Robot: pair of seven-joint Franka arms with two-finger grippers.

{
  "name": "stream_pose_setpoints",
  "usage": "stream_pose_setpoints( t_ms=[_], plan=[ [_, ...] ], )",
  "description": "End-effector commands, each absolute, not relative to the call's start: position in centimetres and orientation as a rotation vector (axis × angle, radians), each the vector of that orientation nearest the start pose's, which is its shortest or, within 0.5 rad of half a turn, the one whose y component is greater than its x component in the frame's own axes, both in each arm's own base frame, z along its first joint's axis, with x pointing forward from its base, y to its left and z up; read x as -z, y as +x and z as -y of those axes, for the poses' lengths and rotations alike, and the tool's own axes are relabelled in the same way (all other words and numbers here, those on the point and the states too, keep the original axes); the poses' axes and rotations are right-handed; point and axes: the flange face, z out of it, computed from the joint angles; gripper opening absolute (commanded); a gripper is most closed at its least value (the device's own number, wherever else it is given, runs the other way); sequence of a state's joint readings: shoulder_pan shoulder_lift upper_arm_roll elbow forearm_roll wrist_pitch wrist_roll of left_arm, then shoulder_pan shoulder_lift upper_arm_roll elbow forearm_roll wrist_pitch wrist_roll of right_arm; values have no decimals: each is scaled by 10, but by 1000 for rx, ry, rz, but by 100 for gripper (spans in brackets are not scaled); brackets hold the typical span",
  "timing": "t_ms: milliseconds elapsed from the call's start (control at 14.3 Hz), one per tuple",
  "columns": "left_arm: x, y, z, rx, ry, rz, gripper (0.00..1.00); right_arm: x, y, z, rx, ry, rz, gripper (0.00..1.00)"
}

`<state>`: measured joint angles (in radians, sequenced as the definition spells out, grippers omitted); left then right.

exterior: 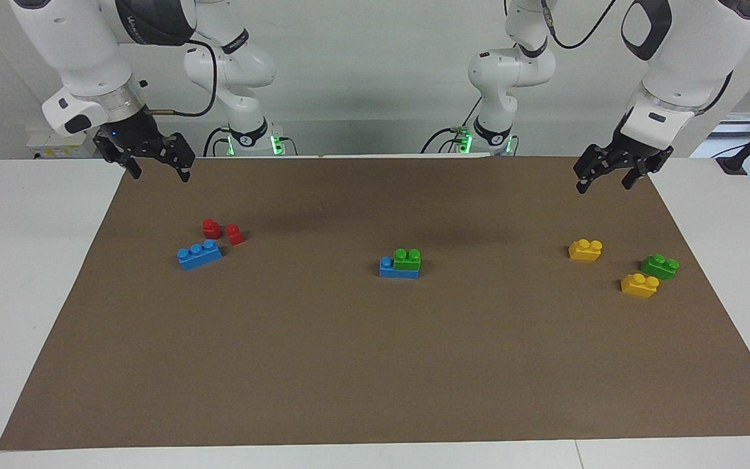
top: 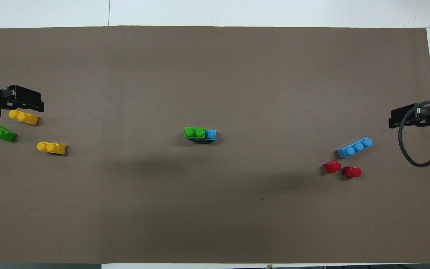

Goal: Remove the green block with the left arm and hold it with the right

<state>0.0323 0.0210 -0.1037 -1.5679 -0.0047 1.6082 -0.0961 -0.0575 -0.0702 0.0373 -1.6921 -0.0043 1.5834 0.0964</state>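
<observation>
Sitting mid-frame, the green block point(exterior: 407, 259) is riding the blue brick point(exterior: 399, 268), long axis running across the picture | left gripper point(exterior: 616, 170) is hovering wide at upper right, block lying down-left of it | right gripper point(exterior: 153, 158) is hovering wide at upper left, about equally distant

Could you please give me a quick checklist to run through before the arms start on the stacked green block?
1. Green block seated on the blue brick at mid-mat: ok.
2. Stack free of neighbouring bricks: ok.
3. Left gripper open, holding nothing, raised over the mat's edge at its own end: ok.
4. Right gripper open, holding nothing, raised over its end: ok.
5. Loose green brick by the yellow bricks is not the target: ok.
6. How firmly the stack is pressed together: cannot tell.
</observation>
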Motion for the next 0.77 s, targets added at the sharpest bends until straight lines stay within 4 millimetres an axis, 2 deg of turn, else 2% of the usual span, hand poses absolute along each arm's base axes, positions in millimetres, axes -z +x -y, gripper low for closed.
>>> stream_pose_setpoints(
  t_ms=[0, 489, 629, 699],
  plan=[
    [-615, 563, 41, 47, -3131, 16, 100, -606, 530, 9, -33, -3149, -198, 100],
    [-614, 562, 47, 40, -3131, 40, 100, -608, 532, 7, -13, -3104, -122, 100],
    [-611, 557, 53, 36, -3127, 188, 100, -605, 539, -4, 70, -3088, -267, 100],
    [-607, 554, 65, 46, -3124, 279, 100, -598, 541, -16, 72, -3074, -358, 100]
  ],
)
